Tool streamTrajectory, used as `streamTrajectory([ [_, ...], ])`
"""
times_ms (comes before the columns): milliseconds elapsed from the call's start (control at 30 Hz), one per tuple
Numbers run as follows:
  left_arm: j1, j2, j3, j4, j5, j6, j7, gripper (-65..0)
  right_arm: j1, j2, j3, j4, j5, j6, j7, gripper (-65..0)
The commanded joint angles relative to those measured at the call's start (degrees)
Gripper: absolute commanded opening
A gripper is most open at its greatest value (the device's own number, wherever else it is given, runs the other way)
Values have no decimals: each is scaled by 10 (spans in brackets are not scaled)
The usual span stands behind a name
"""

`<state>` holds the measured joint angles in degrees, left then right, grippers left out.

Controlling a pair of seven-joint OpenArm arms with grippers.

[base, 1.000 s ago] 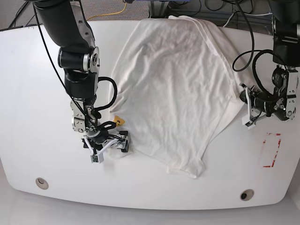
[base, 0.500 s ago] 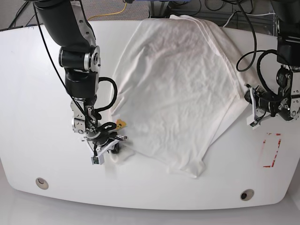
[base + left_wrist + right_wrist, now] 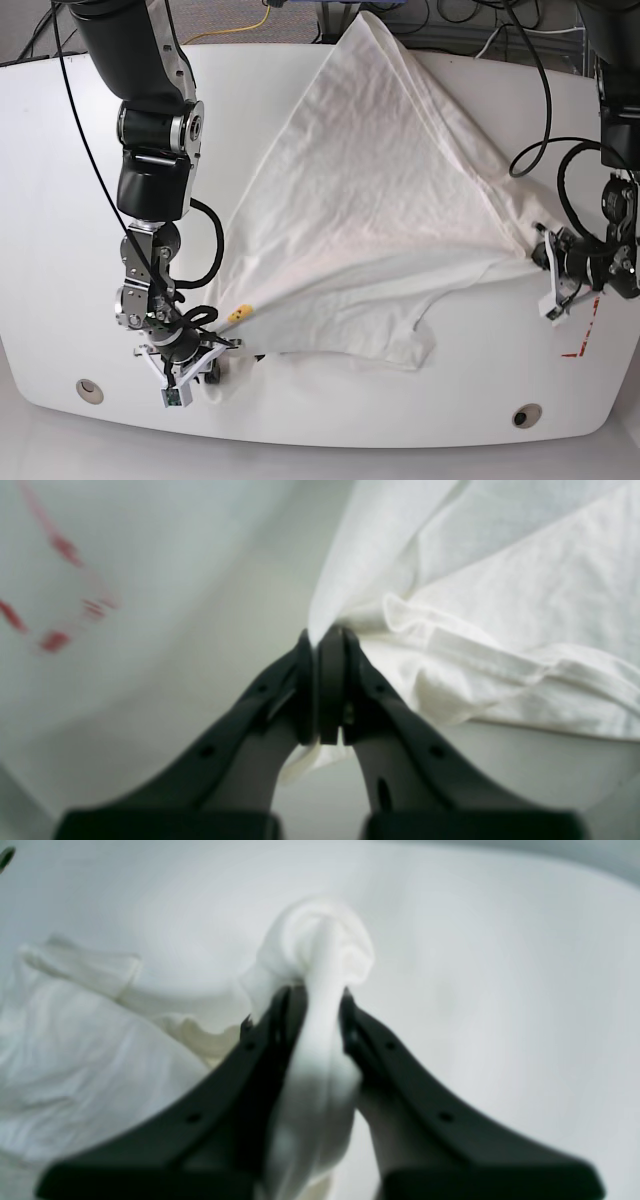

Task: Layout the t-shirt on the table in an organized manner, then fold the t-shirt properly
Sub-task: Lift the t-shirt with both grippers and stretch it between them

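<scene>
White table [image 3: 60, 200], red tape [image 3: 585, 335], t-shirt [image 3: 380, 200] spread.

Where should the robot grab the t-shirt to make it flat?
By its outer corners, coming in low from each side, probably. The t-shirt is soft, so only tugging it apart smooths it. That is how it is held now: the left end effector is shut on one edge, the right end effector on a bunched corner, and the cloth between them is stretched over the table.
</scene>
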<state>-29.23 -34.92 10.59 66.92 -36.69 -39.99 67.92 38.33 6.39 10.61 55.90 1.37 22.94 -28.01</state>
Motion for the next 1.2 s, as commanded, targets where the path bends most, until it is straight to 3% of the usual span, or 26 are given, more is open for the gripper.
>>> streamTrajectory([
  [0, -51, -13, -6, 17, -3, 0, -4, -650, 25, 2, 0, 49, 7, 2, -1, -650],
  [333, -188, -13, -6, 98, -4, 0, 22, -650, 74, 2, 0, 154, 6, 2, -76, -650],
  [833, -391, -11, -7, 131, -4, 0, 49, -650, 217, 18, -2, 158, 6, 3, -112, -650],
  [967, -406, -11, -8, 133, -5, 0, 81, -650, 215, 38, 0, 176, 11, 8, -143, -650],
  [1167, -344, -13, -63, 183, -22, 0, 121, -650, 105, 47, 33, 266, 11, 8, -180, -650],
])
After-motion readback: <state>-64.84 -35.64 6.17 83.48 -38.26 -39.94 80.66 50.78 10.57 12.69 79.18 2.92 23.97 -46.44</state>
